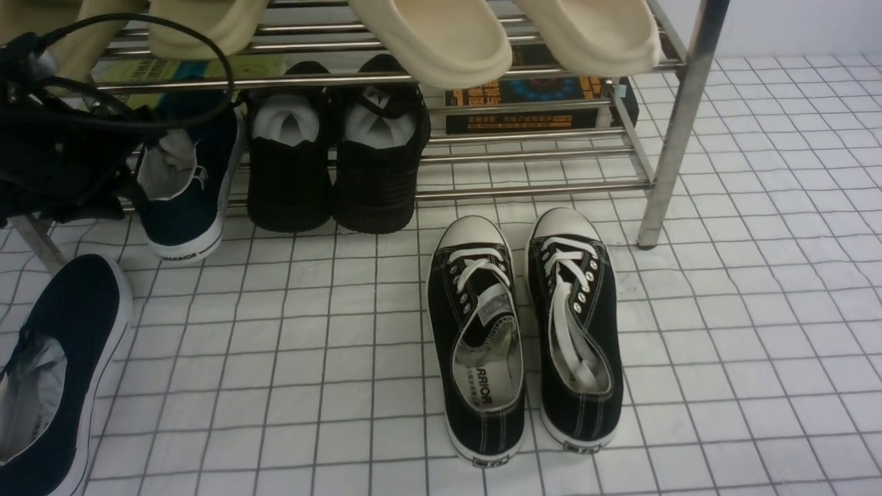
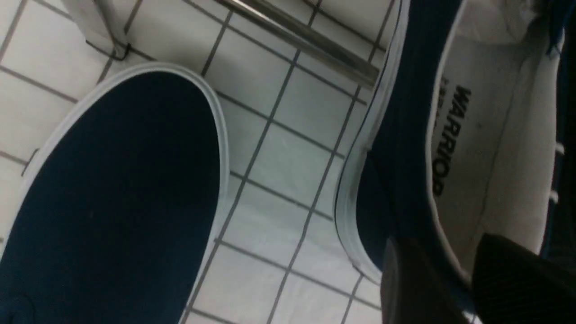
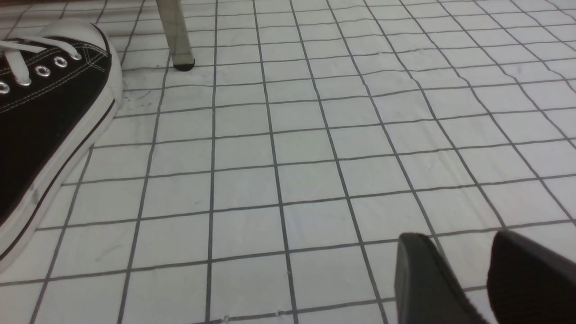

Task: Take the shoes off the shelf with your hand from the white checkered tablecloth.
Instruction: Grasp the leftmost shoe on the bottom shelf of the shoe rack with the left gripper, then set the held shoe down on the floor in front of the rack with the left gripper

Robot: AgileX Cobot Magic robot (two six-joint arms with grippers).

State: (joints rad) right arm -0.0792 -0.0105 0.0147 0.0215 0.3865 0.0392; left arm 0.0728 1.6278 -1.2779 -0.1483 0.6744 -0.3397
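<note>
Front view, left edge: the left gripper (image 1: 131,196) was at the shelved navy shoe (image 1: 182,224), its fingers spread astride the shoe's side wall. Lifting needed a firm pinch, then clearing the bar (image 1: 530,191). Right fingers (image 3: 465,279) stood apart.

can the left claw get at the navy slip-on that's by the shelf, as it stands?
Looks like yes: the left claw is already at that navy slip-on, its fingers on either side of the collar, which shows between them.
</note>
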